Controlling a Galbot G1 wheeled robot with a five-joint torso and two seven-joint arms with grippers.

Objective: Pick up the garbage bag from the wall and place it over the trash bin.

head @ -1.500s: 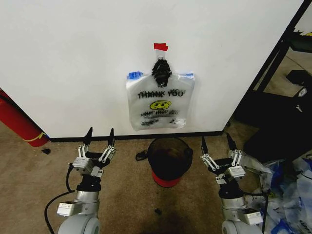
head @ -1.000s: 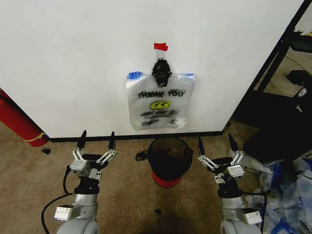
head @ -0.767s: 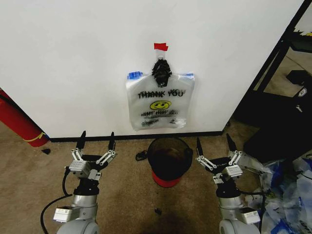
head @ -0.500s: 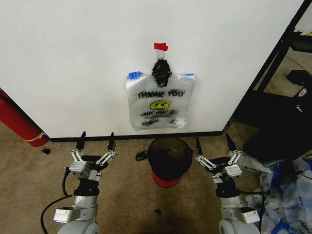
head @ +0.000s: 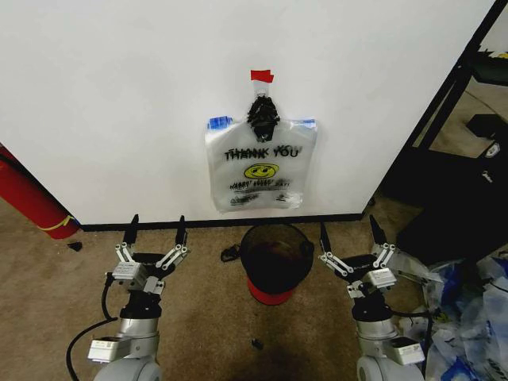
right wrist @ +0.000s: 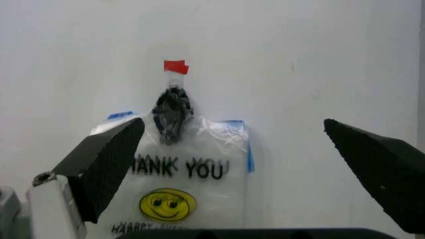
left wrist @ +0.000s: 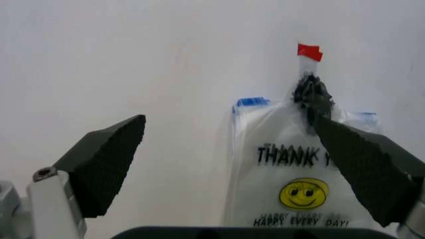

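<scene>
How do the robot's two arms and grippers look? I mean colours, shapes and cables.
Both arms are light grey, rounded cylinders with silver metal wrist sections. The left gripper and the right gripper each have two black, pointed, wedge-shaped fingers on silver-white linkages with small screws. A black cable loops beside the left arm, and another runs by the right arm. Small white labels sit on both forearms.

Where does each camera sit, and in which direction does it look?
Head view: high, looking forward and down at the wall, the garbage bag, the trash bin; left gripper and right gripper both open.
Left wrist view: behind the open fingers, facing the bag.
Right wrist view: likewise, fingers spread.
All views share the bag and red tape.
</scene>
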